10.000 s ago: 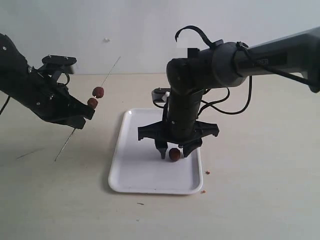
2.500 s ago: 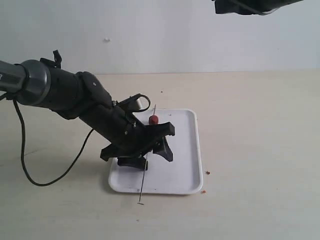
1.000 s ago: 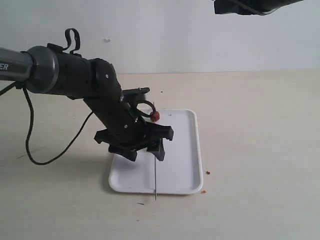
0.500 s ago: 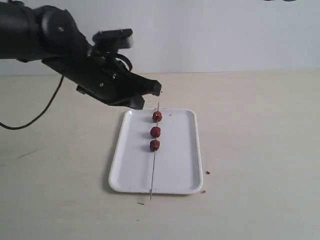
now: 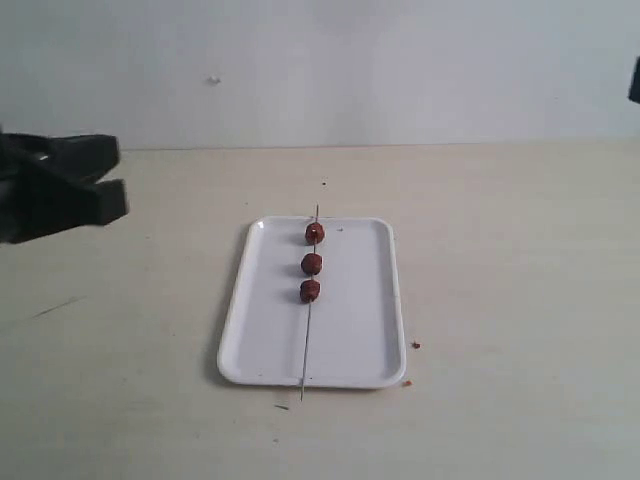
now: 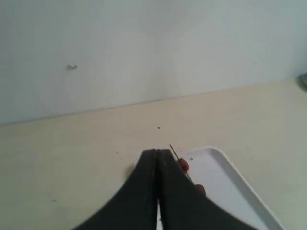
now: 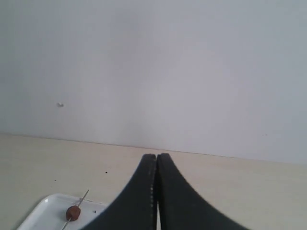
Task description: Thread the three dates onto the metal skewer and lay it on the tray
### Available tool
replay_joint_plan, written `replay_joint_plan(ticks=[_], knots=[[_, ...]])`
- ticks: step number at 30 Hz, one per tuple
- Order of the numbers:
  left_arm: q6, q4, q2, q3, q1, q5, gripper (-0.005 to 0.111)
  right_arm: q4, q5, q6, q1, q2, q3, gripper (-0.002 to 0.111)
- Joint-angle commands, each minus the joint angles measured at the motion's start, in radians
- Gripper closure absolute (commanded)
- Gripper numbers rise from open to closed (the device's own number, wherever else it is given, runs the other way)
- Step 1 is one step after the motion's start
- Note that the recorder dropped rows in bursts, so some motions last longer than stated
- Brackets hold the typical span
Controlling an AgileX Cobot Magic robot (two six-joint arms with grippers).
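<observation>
The metal skewer [image 5: 306,335] lay lengthwise on the tray [image 5: 362,300], on the desk [image 5: 500,300], overhanging both short rims since it was longer, the three dates [image 5: 312,263] strung toward one end — while the left end effector [image 6: 157,158] and right end effector [image 7: 156,160], both closed on nothing, hung well clear, the job apparently done.

Beige table [image 5: 520,280], white tray [image 5: 355,320], brown crumbs [image 5: 415,345]

My left gripper [image 6: 157,158] has pulled back from over the tray [image 5: 365,310] to the far left of the scene, fingers closed and empty. The metal skewer [image 5: 305,345] it carried now lies along the tray, with all three dates [image 5: 312,263] threaded on it.
</observation>
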Motion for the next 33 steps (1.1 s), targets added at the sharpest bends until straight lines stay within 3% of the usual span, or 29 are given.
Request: replay_joint_plan(ticks=[1, 9, 16, 22, 33], knots=[[-0.001, 0.032, -0.236, 0.206, -0.001, -0.156, 0.106, -0.004, -0.052, -0.01, 0.002, -0.17, 0.119, 0.108], [0.0, 0.051, -0.636, 0.414, -0.001, -0.166, 0.107, 0.005, -0.01, 0.047, 0.002, -0.43, 0.171, 0.108], [0.001, 0.055, -0.898, 0.482, -0.001, -0.081, 0.107, -0.007, 0.011, 0.209, 0.002, -0.479, 0.171, 0.108], [0.004, 0.054, -1.002, 0.482, -0.001, 0.082, 0.107, -0.005, 0.011, 0.209, 0.002, -0.479, 0.171, 0.108], [0.004, 0.054, -1.015, 0.482, -0.001, 0.108, 0.107, -0.003, 0.011, 0.207, 0.002, -0.479, 0.171, 0.108]])
